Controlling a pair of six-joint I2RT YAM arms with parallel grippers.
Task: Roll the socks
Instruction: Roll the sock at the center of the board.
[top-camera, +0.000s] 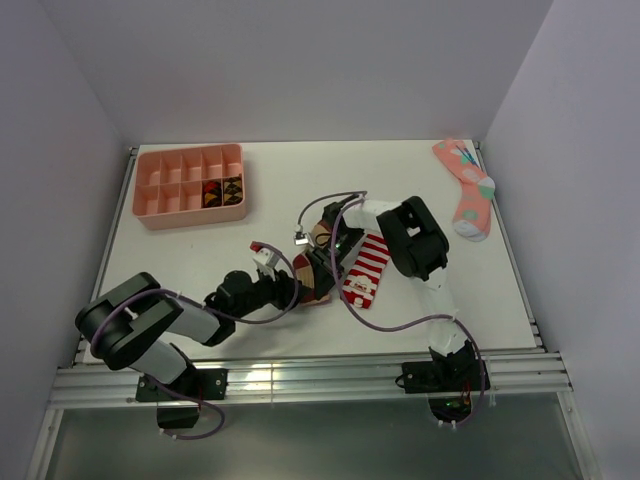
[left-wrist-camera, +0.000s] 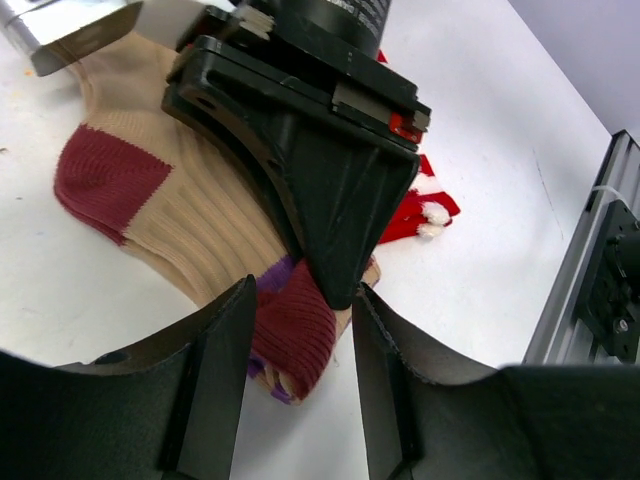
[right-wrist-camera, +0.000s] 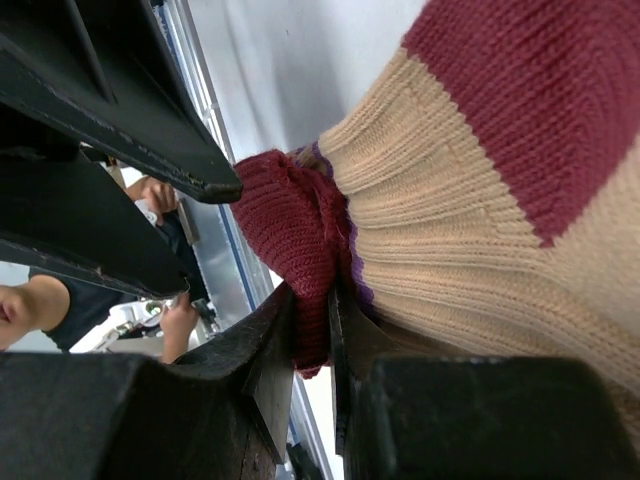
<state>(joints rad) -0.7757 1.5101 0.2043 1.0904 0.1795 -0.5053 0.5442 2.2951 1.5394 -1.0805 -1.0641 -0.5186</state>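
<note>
The tan sock (left-wrist-camera: 190, 220) lies flat at the table's middle, with its dark red heel patch (left-wrist-camera: 105, 180) showing and its dark red, purple-edged cuff (left-wrist-camera: 295, 335) folded up. My right gripper (right-wrist-camera: 310, 300) comes down from above and is shut on that cuff (right-wrist-camera: 290, 230). My left gripper (left-wrist-camera: 300, 292) stands open, one finger on each side of the same cuff, and the right finger is clear of it. The red-and-white striped sock (top-camera: 367, 270) lies flat just right of the tan sock (top-camera: 322, 285), partly under the right arm. In the top view both grippers meet, left (top-camera: 297, 283) and right (top-camera: 322, 262).
A pink compartment tray (top-camera: 190, 180) with small items in two cells stands at the back left. A pink sock with teal and grey pattern (top-camera: 465, 185) lies at the back right corner. The metal rail (top-camera: 300, 375) runs along the near table edge.
</note>
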